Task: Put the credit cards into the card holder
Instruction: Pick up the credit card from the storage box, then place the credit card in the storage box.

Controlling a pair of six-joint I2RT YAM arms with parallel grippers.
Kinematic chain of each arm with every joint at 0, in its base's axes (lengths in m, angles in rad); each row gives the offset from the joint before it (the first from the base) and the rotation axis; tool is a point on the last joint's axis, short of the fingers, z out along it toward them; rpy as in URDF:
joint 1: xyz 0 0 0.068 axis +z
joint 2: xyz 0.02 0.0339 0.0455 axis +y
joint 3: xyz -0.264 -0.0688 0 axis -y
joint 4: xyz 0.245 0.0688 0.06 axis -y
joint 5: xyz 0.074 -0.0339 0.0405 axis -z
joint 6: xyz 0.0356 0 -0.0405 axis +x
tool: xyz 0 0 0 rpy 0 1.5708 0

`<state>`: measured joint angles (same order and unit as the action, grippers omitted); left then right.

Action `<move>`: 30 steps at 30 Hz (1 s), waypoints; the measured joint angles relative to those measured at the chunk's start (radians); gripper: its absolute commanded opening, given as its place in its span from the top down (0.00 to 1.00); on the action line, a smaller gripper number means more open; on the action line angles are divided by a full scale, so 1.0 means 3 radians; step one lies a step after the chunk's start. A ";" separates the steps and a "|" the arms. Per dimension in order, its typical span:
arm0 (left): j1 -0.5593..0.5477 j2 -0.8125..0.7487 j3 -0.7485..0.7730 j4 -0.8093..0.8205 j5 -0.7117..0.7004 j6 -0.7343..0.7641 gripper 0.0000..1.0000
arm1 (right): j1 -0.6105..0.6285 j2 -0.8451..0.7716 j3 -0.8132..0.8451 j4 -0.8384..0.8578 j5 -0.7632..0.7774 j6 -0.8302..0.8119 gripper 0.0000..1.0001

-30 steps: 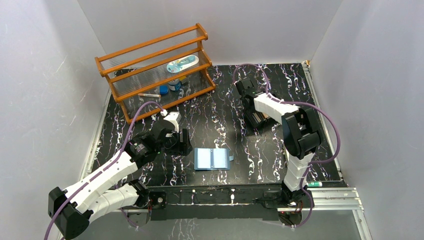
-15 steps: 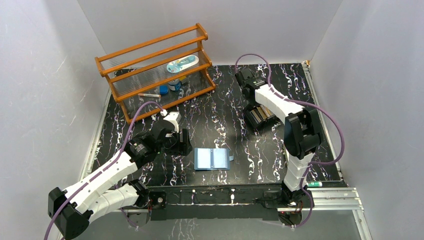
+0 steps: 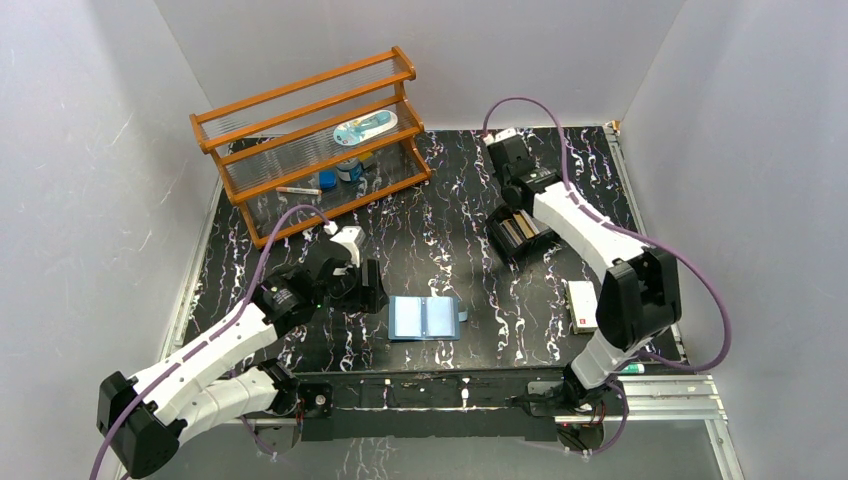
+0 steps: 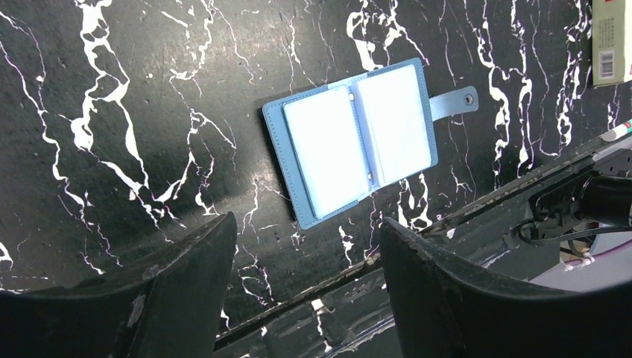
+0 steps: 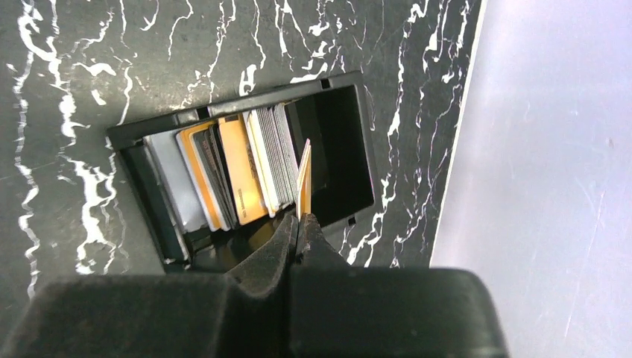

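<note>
Card [image 5: 304, 175] thin, pinched by right fingers [image 5: 277, 245] | holder [image 4: 328, 153] blue, stitched, rectangular

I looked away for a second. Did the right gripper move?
Yes. The right gripper, pinching a credit card, rose up over the black tray.

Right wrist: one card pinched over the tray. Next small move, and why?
Probably open the fingers and let the card go, still over the black tray. The right gripper is shut on one edge of it, the other cards stand packed just beside it, and the card holder lies open well away.
</note>
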<state>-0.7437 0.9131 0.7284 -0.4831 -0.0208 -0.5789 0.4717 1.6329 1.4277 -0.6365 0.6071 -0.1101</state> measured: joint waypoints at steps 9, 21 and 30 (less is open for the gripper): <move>0.0000 -0.0038 -0.0046 0.0009 0.0008 -0.0028 0.31 | -0.0114 0.0495 -0.0463 0.0846 0.0053 -0.0590 1.00; 0.0000 -0.0043 -0.0047 0.0010 0.0008 -0.0028 0.31 | -0.0348 0.0694 -0.0449 0.0969 -0.0160 -0.0682 0.60; 0.0000 -0.0024 -0.0051 0.0011 0.0008 -0.0028 0.31 | -0.0347 0.0694 -0.0383 0.0944 -0.0243 -0.0642 0.57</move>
<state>-0.7437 0.9058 0.7132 -0.4797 -0.0185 -0.5873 0.3676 1.8412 1.3128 -0.3534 0.5343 -0.3027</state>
